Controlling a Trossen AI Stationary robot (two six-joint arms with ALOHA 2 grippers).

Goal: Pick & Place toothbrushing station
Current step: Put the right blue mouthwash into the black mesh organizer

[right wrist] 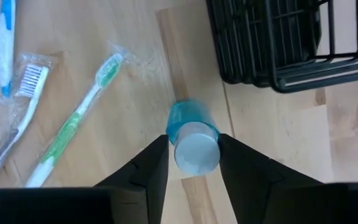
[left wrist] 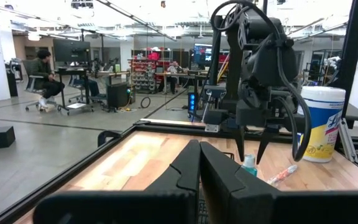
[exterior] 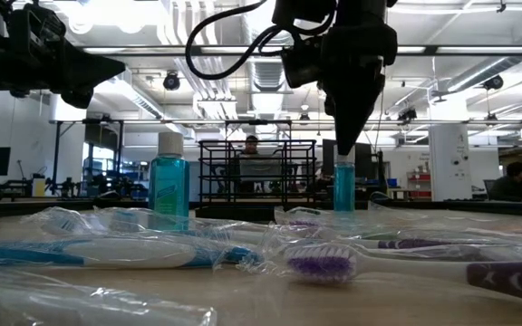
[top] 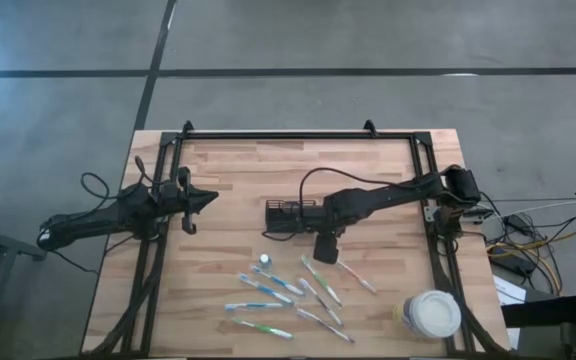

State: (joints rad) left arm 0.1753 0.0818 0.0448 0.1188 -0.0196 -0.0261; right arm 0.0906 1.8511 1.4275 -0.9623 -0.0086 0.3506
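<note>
High view: right gripper (top: pixel 325 247) over mid-counter (top: pixel 228 180), just beside black mesh caddy (top: pixel 290 217); left gripper (top: pixel 205 200) parked at counter's left side. Large white-lidded cup (top: pixel 431 313) sits at near right corner, apart from the work. About seven wrapped toothbrushes (top: pixel 320 281) lie scattered nearer the front edge, one small tube (top: pixel 265 260) upright among them.

Low view: two teal white-capped tubes, one left (exterior: pixel 169 184), one (exterior: pixel 343 186) right under the right gripper; toothbrushes in clear wrap fill the foreground; caddy behind.

Left wrist view: left fingers (left wrist: pixel 185 169) pressed together, nothing held; right arm and cup ahead.

Right wrist view: right fingers (right wrist: pixel 146 165) spread narrowly either side of the tube's white cap (right wrist: pixel 196 154), contact unclear; caddy corner just beside, three toothbrushes off to one side
</note>
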